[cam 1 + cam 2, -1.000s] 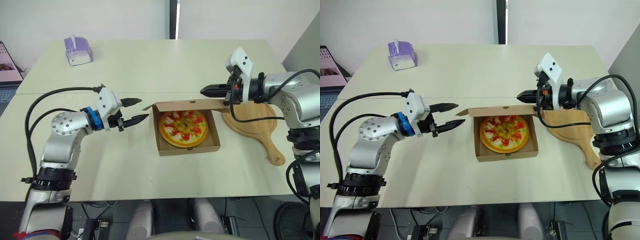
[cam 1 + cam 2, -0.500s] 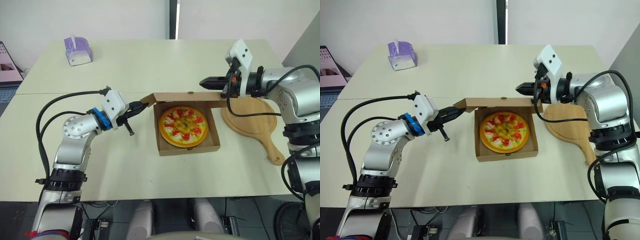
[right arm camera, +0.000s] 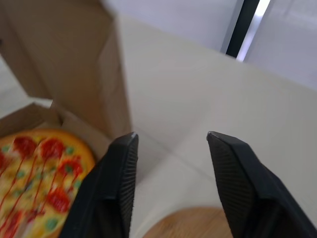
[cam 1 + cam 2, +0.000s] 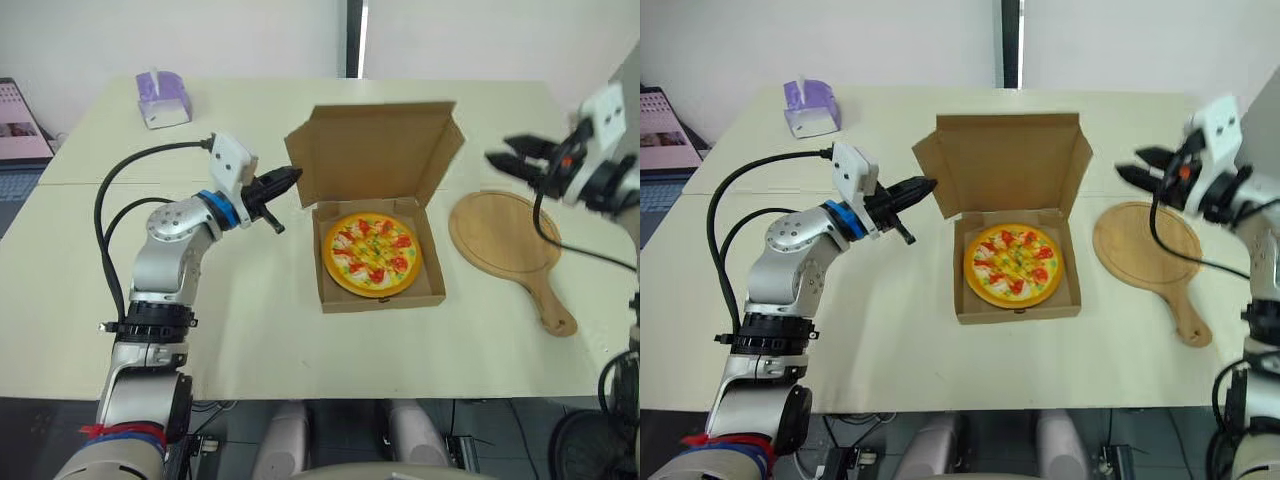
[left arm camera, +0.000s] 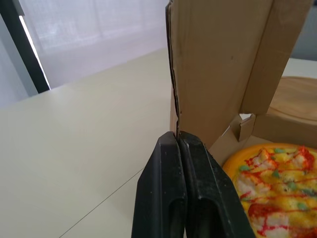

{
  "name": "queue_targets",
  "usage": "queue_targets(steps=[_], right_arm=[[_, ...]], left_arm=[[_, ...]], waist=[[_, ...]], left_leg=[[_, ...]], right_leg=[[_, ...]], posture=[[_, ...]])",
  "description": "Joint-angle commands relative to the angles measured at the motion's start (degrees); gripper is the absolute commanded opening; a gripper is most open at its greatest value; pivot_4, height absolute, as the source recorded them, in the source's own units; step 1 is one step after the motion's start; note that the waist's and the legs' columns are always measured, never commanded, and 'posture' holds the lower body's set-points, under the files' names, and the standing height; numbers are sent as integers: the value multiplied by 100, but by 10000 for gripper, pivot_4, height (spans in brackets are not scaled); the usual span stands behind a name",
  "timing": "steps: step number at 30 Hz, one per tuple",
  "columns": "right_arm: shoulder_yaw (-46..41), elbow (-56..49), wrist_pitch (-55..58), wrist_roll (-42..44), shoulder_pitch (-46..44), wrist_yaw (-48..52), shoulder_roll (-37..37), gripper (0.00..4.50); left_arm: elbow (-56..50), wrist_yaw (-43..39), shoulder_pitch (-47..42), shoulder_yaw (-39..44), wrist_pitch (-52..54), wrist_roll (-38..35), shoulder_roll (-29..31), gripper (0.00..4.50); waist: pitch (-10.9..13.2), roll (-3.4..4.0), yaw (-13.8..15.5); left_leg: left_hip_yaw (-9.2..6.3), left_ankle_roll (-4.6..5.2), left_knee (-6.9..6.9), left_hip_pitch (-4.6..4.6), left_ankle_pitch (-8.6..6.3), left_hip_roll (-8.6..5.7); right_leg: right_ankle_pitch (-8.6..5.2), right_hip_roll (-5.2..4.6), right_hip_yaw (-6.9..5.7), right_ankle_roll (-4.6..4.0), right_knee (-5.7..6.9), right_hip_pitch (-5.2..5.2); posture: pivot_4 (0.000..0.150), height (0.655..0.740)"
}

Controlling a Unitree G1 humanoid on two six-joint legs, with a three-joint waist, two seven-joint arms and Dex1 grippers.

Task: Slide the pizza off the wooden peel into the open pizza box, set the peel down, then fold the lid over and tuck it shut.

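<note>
The pizza (image 4: 371,253) sits in the box (image 4: 380,298), with the peel (image 4: 500,235) flat beside it (the lid (image 4: 375,150) stands upright). The left gripper (image 4: 292,178) is clenched on the side flap (image 4: 300,160) and should swing it forward gently. The right gripper (image 4: 500,150), spread and empty, could press down. A tissue box (image 4: 160,98) sits far back on the pale table (image 4: 300,330).

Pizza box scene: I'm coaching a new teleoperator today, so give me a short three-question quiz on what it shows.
1. True or false: the pizza lies in the pizza box, its lid upright.
2. The left gripper pinches: A) the lid's side edge; B) the peel's handle; C) the tissue box.
3. Fill in: the right gripper's fingers are ___.
Key: 1 true; 2 A; 3 open.
</note>
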Motion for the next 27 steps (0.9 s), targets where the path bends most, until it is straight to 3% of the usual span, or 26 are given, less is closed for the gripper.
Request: queue_targets(steps=[1,3,11,16,19,25,27], right_arm=[[-60,-805,123,181,309,-180,41,38351],[94,-1067,293,212,345,-555,378,44701],[412,-782,523,8,-219,-1962,1675,44701],[462,-171,289,-211,-691,-2419,2068,44701],[395,49,152,-239,-864,-2473,2104,39363],[305,-154,274,20,-802,-1847,1580,18273],[237,-149,237,39,-743,-1743,1379,18273]], left_arm=[[-64,-15,-188,110,161,-173,-22,0],[-12,6,-247,133,203,-193,-39,0],[43,5,-248,153,180,-146,-25,0],[-29,41,-160,173,172,-131,-12,0],[-38,57,-147,185,168,-127,-5,0],[-61,109,-143,218,170,-128,14,0],[-68,118,-142,218,159,-127,23,0]], waist=[[0,0,-23],[0,0,-43],[0,0,-6],[0,0,-5],[0,0,-6],[0,0,-9],[0,0,-7]], left_leg=[[1,0,0,4,0,0],[2,0,3,15,1,2],[-1,-4,9,13,12,2],[-8,-4,3,13,12,1],[-5,-3,2,11,11,0],[-5,-2,0,11,11,0],[-5,-2,1,10,11,0]], right_leg=[[0,0,3,0,0,1],[-1,3,7,1,-2,7],[4,6,2,-6,4,8],[5,5,0,-7,5,6],[5,5,2,-8,5,2],[5,5,1,-8,4,3],[5,5,1,-8,3,4]], posture=[[1500,7400],[1500,7400],[1500,7400],[1500,7400],[1500,7400],[1500,7400],[1500,7400]])
